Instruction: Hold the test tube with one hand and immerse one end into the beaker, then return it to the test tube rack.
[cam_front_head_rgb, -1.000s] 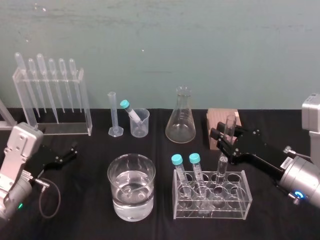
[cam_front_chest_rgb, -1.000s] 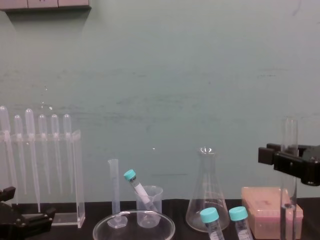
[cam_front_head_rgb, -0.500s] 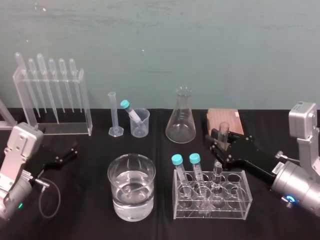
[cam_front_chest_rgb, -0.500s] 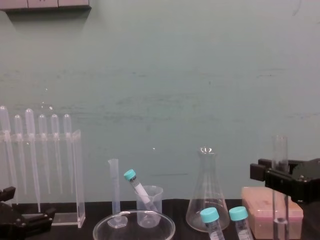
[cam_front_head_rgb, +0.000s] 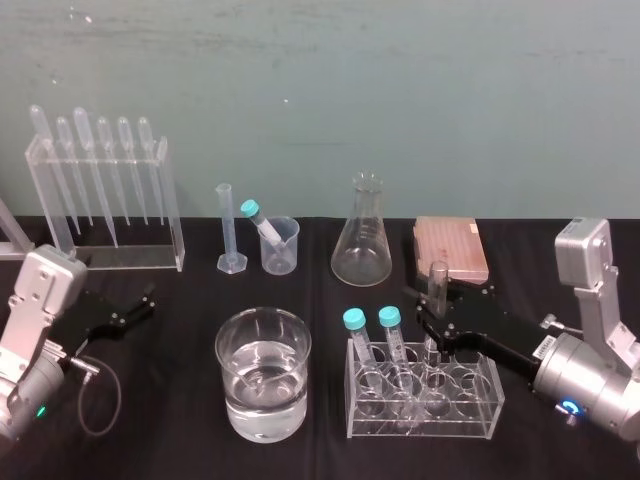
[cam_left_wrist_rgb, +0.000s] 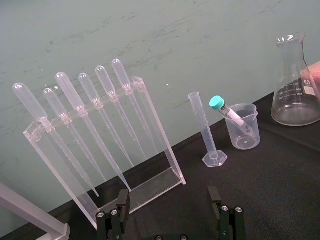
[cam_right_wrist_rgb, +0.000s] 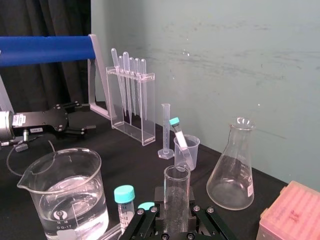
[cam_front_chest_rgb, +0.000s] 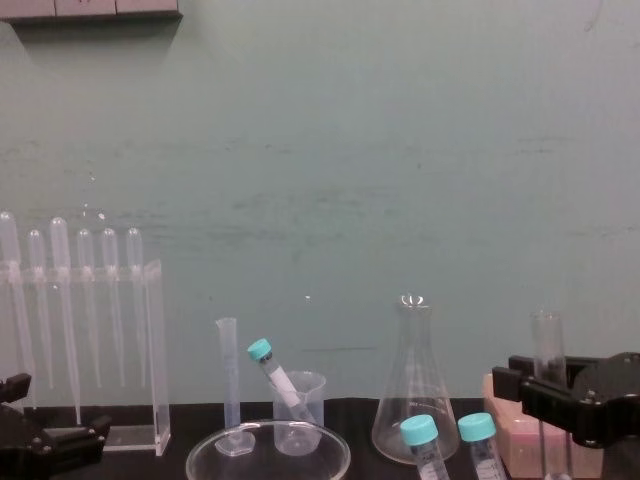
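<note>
Black table (cam_front_head_rgb: 170, 430), teal wall (cam_front_head_rgb: 400, 100): right claw (cam_front_head_rgb: 432, 320), lower right, grips the test tube (cam_front_head_rgb: 437, 278) standing in the test tube rack (cam_front_head_rgb: 480, 405); return step likely, next release gently. Left claw (cam_front_head_rgb: 140, 303) idle, released.

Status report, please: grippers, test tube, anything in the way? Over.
Right gripper shut on test tube, upright, lower end entering clear rack. Left gripper parked at left, jaws open. Teal-capped tubes in same rack, not blocking.

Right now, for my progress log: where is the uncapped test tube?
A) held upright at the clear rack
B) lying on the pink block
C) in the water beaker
A: the right hand grips the test tube upright, its lower end in the clear rack beside the teal-capped tubes.
</note>
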